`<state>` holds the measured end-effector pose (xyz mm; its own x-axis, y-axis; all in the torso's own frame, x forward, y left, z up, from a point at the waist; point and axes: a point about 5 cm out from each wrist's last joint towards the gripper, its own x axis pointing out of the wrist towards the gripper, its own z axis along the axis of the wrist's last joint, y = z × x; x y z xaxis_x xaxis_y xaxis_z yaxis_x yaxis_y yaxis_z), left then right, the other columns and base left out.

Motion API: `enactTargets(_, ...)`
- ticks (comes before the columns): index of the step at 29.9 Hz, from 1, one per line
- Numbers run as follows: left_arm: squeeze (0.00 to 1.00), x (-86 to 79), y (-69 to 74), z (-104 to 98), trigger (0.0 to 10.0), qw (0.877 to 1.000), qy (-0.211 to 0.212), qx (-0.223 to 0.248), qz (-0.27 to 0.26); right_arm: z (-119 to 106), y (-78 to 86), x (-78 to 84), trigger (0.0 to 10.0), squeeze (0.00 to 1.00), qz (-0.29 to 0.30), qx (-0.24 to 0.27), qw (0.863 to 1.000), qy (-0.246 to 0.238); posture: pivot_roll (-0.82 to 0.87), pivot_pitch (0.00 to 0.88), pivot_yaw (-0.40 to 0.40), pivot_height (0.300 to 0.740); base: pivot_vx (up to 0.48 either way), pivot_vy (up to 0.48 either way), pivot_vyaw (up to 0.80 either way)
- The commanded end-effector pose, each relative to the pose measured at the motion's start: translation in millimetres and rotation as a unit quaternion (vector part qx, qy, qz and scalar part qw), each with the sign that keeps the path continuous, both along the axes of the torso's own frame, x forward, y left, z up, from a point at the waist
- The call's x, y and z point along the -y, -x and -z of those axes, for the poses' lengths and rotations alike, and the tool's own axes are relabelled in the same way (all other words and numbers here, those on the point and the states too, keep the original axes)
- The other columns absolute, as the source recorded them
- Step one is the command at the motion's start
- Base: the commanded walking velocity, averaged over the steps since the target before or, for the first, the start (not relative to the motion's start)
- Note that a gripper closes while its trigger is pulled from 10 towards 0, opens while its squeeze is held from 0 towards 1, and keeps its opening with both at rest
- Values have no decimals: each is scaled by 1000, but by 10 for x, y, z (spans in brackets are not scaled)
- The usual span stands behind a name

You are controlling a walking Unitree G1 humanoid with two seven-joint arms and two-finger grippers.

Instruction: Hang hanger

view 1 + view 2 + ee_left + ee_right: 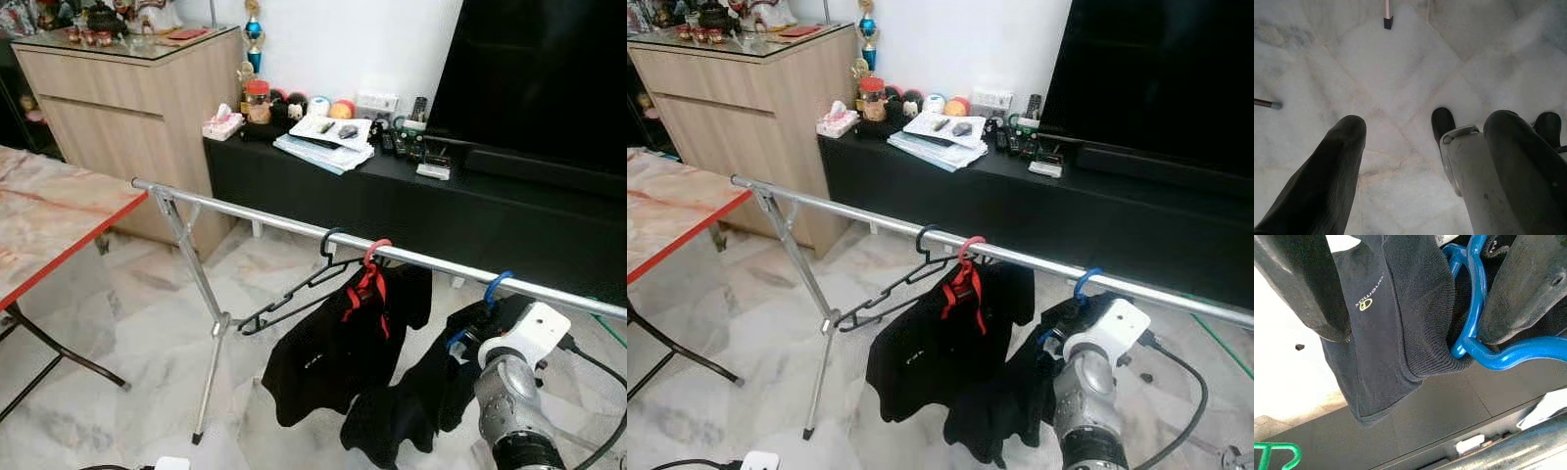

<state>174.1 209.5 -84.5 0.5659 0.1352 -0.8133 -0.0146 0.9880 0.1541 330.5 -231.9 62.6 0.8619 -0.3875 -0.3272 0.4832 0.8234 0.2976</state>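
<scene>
A silver rail (284, 222) crosses the room on a folding stand. Four hangers hook over it. The empty black hanger (294, 292) is leftmost. Beside it, the red hanger (370, 279) carries a black garment (323, 362). The blue hanger (496, 285) at the right carries another black garment (411, 401). My right arm (519, 343) is raised just below the blue hook. My right gripper (1415, 333) is open, its fingers (1528, 289) standing either side of the blue hanger (1474, 308) and its dark cloth (1396, 308). My left gripper (1425, 125) hangs open over the marble floor.
A red-edged marble table (49, 215) stands at the left. A wooden cabinet (127, 108) and a black TV console (470, 211) with clutter run behind the rail, under a large TV (539, 69). The stand's leg (208, 362) reaches the floor. A cable (598, 367) trails from my right arm.
</scene>
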Motion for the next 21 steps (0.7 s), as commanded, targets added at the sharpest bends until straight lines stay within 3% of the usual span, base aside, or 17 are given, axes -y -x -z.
enactTargets(1, 0, 5, 75, 37, 10000, 1000, 1, -15, 0, 296, 134, -164, 10000, 0, -36, -60, 997, -26, -1, 41, -15, 740, 0, 0, 0)
enactTargets(6, 0, -12, 98, 43, 10000, 1000, -1, -17, -1, 146, 38, -214, 10000, 0, -69, -2, 997, -20, -1, 41, -16, 740, 0, 0, 0)
enactTargets(12, 0, -30, 97, 40, 10000, 1000, -1, -17, -2, 107, 16, -238, 10000, 0, -91, 15, 996, -17, 0, 41, -17, 740, 0, 0, 0)
enactTargets(16, 0, -19, 76, 35, 10000, 1000, -4, -18, 0, 118, 31, -211, 10000, 0, -79, 13, 997, -10, 0, 41, -16, 740, 0, 0, 0)
enactTargets(21, 0, -8, 68, 33, 10000, 1000, -5, -17, 2, 128, 90, -69, 10000, 0, -13, 15, 1000, 3, 1, 41, -15, 740, 0, 0, 0)
